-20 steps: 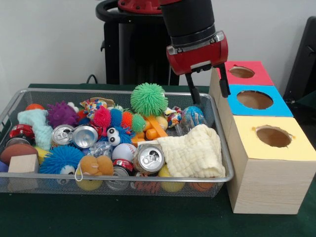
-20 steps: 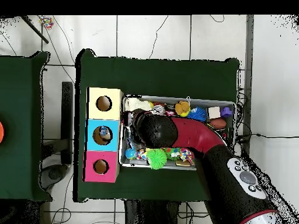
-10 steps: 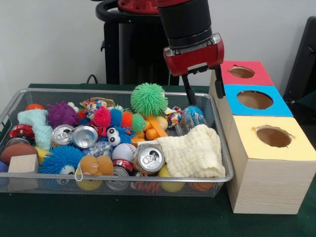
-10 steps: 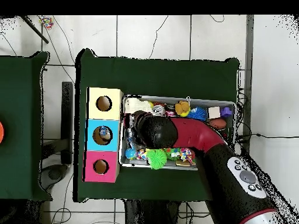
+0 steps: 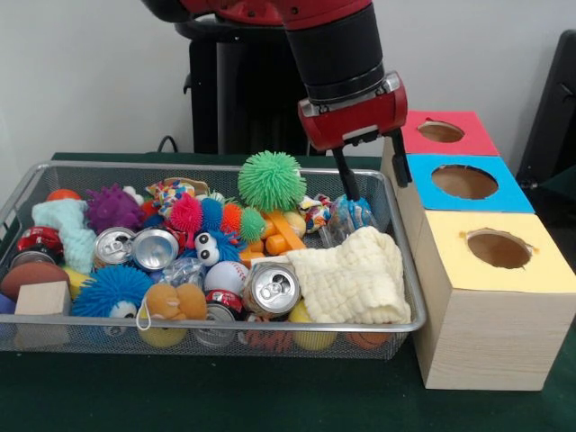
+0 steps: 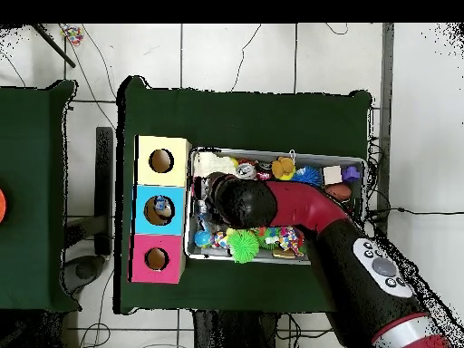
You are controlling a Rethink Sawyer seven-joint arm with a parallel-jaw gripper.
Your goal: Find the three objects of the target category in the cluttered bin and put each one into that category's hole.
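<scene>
Gripper (image 5: 369,183), spread and empty, is poised over the bin's (image 5: 402,270) end nearest the holed box (image 5: 490,288), a search-and-pick step it seems, and a straight descent onto the clear blue-patterned ball (image 5: 353,212) just below is called for next.

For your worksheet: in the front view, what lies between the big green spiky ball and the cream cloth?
In the front view, orange plastic pieces lie between the green spiky ball and the cream cloth.
</scene>
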